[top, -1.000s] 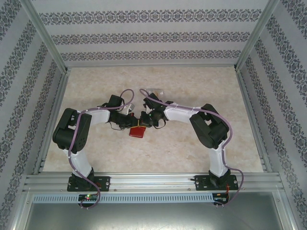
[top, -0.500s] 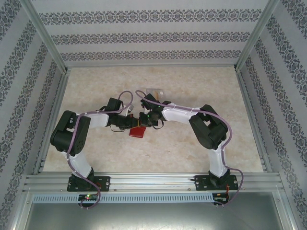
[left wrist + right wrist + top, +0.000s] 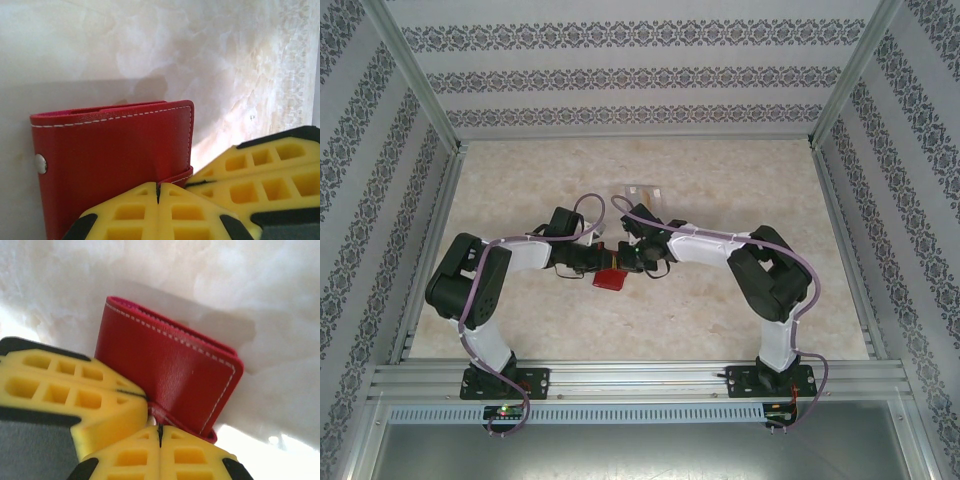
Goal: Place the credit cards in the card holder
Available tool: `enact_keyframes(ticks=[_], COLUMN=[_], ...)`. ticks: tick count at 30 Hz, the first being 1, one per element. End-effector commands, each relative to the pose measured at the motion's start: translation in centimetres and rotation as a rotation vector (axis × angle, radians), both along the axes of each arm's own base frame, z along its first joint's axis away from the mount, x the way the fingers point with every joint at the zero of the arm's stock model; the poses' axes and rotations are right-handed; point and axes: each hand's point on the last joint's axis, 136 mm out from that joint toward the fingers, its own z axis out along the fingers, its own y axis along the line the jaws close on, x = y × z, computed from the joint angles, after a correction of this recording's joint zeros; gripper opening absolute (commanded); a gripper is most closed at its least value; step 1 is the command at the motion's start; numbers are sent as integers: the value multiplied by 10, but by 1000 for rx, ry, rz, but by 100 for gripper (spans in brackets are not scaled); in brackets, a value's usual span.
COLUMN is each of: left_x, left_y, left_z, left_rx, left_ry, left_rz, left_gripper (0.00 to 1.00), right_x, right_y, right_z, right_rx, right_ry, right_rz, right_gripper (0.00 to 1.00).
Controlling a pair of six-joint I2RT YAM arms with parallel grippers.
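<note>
card holder [image 3: 115, 155] is folded shut, centre of the top view, mid-table [image 3: 720, 180]. Left gripper [image 3: 159, 192] and right gripper [image 3: 160, 432] have fingers pressed together, tips at its tab edge; the left pinches it, can't tell if the right does too. Looks light, soft and floppy, likely to slide. Suggest grabbing the snap tab or stitched edge and pinning the opposite cover.

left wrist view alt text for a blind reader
A closed red card holder with white stitching and a silver snap, against a marbled table. The shut yellow left claw is in front; the right claw touches its lower corner.
</note>
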Motion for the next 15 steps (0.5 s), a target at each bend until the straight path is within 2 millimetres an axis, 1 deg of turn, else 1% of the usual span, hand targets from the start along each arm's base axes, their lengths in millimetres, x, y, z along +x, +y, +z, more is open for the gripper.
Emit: enact_keyframes(ticks=[1,5,8,12,15], left_x=[-24,-24,-23,-24,-24], left_y=[15,17,17,17,16], left_z=[-32,-32,-32,-32,-32], left_rx=[117,125,128,125,124], left_ry=[74,71,74,78,78], left_rz=[-1,2,3,1,-1], left_gripper=[0,0,0,0,0], right_x=[1,3,5,7,6], right_y=[3,-1,-1,10,16], right_z=[17,18,11,-8,-12], right_rx=[88,91,88,121,127], right_ry=[29,30,33,62,75], right_rz=[-30,-46,-50,-49,-45], right_gripper=[1,1,1,1,1])
